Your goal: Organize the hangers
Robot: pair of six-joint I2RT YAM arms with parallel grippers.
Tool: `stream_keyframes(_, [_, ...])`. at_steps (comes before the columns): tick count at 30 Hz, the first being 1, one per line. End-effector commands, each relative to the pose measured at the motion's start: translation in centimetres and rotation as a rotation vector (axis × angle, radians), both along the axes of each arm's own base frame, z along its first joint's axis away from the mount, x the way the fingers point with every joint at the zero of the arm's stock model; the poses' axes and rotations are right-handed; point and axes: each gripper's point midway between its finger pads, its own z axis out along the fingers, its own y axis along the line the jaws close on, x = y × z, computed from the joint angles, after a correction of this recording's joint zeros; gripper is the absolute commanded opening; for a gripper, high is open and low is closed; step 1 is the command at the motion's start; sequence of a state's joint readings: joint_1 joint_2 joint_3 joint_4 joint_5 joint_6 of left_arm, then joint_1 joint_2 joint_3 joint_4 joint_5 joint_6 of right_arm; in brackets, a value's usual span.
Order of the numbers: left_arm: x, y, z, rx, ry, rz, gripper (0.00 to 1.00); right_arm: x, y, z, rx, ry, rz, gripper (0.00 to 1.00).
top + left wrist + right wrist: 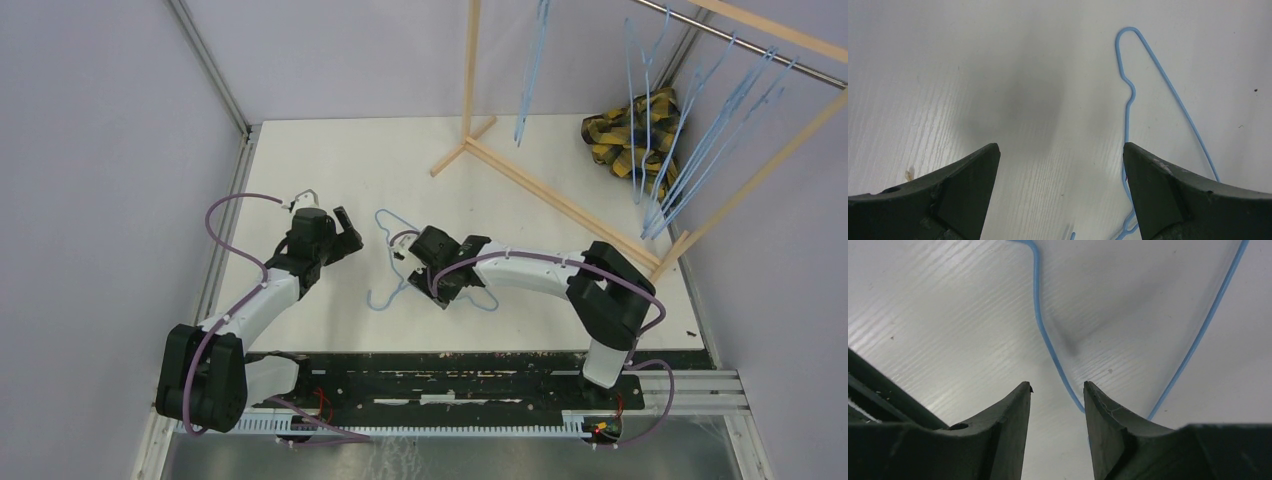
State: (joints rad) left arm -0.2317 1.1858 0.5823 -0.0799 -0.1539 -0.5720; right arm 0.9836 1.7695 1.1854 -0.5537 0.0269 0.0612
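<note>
Table (330, 160): white, faintly ribbed and boxed in by pale walls; our two arms reach over its near half.
Right claw (1057, 385): low over the table, jaws a narrow gap apart, gripping nothing that we can see.
Hanger (1038, 315): lies flat on the table. One of its blue wires runs just ahead of the right claw and slips under the tip of one finger. We are lined up on it but have not clamped it.
Left claw (1060, 145): jaws wide and empty, hovering above the table just beside the hanger's hook end, clear of the wire.
Rack (560, 195): wooden frame at the far right, well apart from both claws, with a metal rail (740, 40) across its top.
Hung hangers (700, 140): several blue ones hang from the rail, too overlapped for us to count. One more hangs nearer the upright post, its hook out of view.
Cloth (620, 130): yellow-and-black plaid heap on the table beneath the rack.
Done: we judge most of the job finished, since all but one of the hangers we see are off the table.
Left: grip the last hanger, carry it across to the rack and hook it on the rail.
</note>
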Motion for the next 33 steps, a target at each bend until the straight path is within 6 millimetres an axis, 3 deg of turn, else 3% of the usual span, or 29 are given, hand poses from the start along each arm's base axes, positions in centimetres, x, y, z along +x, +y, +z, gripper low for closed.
stream_keyframes(1, [1.0, -0.7, 1.5, -0.049, -0.049, 0.013, 1.0, 2.3, 0.3, -0.8, -0.003, -0.103, -0.033, 0.52])
stream_keyframes(8, [0.9, -0.7, 1.5, -0.054, -0.048, 0.011, 1.0, 2.9, -0.5, -2.9, -0.07, -0.108, -0.048, 0.51])
stream_keyframes(12, [0.9, -0.7, 1.5, -0.054, -0.05, 0.011, 1.0, 1.6, -0.9, -3.8, -0.069, -0.048, -0.044, 0.4])
stream_keyframes(16, [0.9, -0.7, 1.5, -0.054, -0.049, 0.012, 1.0, 0.4, -2.2, -4.5, -0.075, -0.025, -0.069, 0.36])
stream_keyframes(18, [0.9, -0.7, 1.4, -0.055, -0.049, 0.014, 1.0, 0.0, -2.9, -5.0, -0.083, -0.02, -0.079, 0.23])
stream_keyframes(20, [0.9, -0.7, 1.4, -0.053, -0.049, 0.015, 1.0, -0.3, -3.5, -5.4, -0.094, -0.009, -0.101, 0.03])
stream_keyframes(22, [0.9, -0.6, 1.5, -0.049, -0.051, 0.018, 1.0, -0.3, -3.6, -5.5, -0.088, 0.001, -0.124, 0.01])
stream_keyframes(27, [0.8, 0.0, 2.0, -0.028, -0.06, 0.037, 1.0, 0.4, -2.1, -2.2, 0.015, -0.014, -0.183, 0.01])
stream_keyframes(33, [0.5, 1.0, 3.1, -0.005, -0.091, 0.081, 1.0, 2.0, -1.8, 5.9, 0.179, -0.087, -0.268, 0.01])
